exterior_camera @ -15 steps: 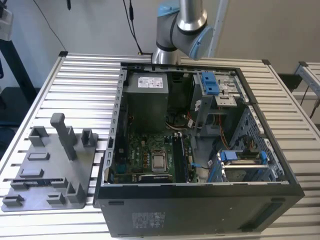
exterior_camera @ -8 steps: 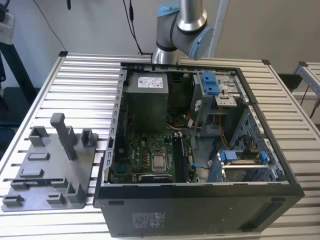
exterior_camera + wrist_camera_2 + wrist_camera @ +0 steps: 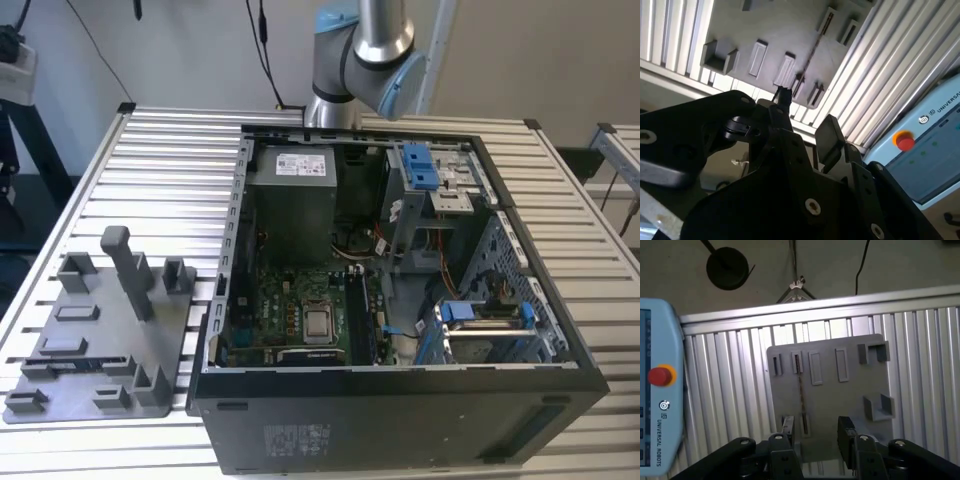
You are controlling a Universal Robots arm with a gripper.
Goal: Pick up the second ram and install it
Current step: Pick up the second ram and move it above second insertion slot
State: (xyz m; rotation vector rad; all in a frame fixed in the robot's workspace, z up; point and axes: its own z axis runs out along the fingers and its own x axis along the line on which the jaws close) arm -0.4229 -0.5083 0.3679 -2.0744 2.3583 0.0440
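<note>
- While the gripper (image 3: 816, 432) hangs well above the grey holder tray (image 3: 850, 390), its jaws stand spread with nothing between them. Both wrist views agree on that.
- And there's the second ram (image 3: 800, 390), standing on edge in the tray's slots, a thin dark line towards one side of the tray. It's untouched and well apart from the fingers.
- The tray sits on the slatted bench (image 3: 160, 170), just beside the open computer case (image 3: 560, 330), on the exterior view's left.
- Here's the worry: the stick offers only a narrow edge. If the jaws come down off its line, one finger could land on top of it, or nudge it askew in its slots.
- Watch the tall upright post (image 3: 125, 270) too. A drifting approach could clip it and shift the whole tray.
- A crooked pinch would carry forward, I'd judge. A tilted stick would meet the slot on the motherboard (image 3: 290, 310) at an angle and fail to seat.
- The case is crowded with walls and loose cables, so a snag is possible. Whether the target slot is free, I cannot tell.
</note>
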